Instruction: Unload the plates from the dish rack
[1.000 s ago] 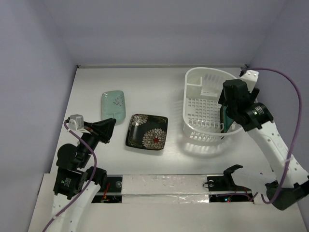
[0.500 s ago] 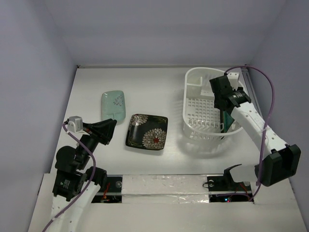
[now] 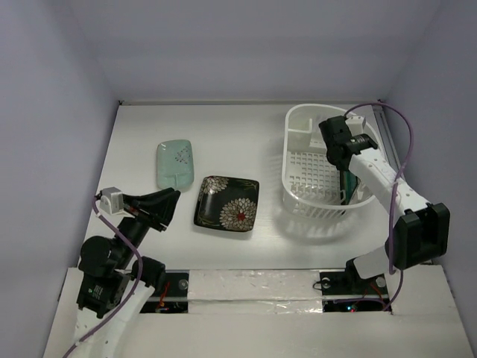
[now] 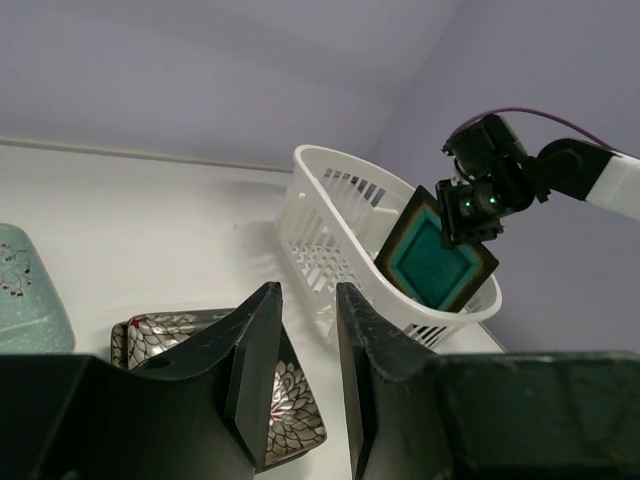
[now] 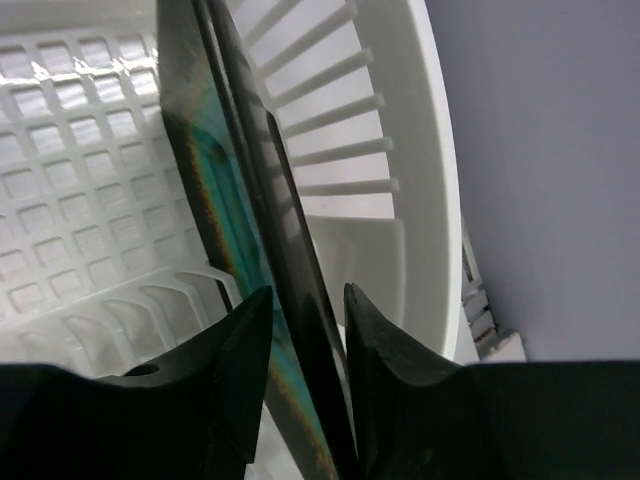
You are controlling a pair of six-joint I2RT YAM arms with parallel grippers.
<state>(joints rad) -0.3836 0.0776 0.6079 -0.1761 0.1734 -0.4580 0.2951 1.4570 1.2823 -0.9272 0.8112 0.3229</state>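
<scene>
Setting: a white surface walled in pale lilac, my two arm bases at its near edge.
Right jaws: slightly parted, one finger either side of the edge of the teal-centred plate; I cannot tell whether the pads already press on it.
Plate against the jaws: it stands on edge between my fingers, its rim running up through the gap; in the left wrist view it leans inside the dish rack, against the near right wall.
Left jaws: released, holding nothing, hanging near the front left of the surface.
Already out: the mint plate and a black flowered plate lie flat on the surface, left of the rack and well apart from it.
Step in hand: I judge this to be the grasp on the last plate in the rack.
Next move: close firmly on the rim, then lift straight up to clear the slatted wall before carrying it left.
</scene>
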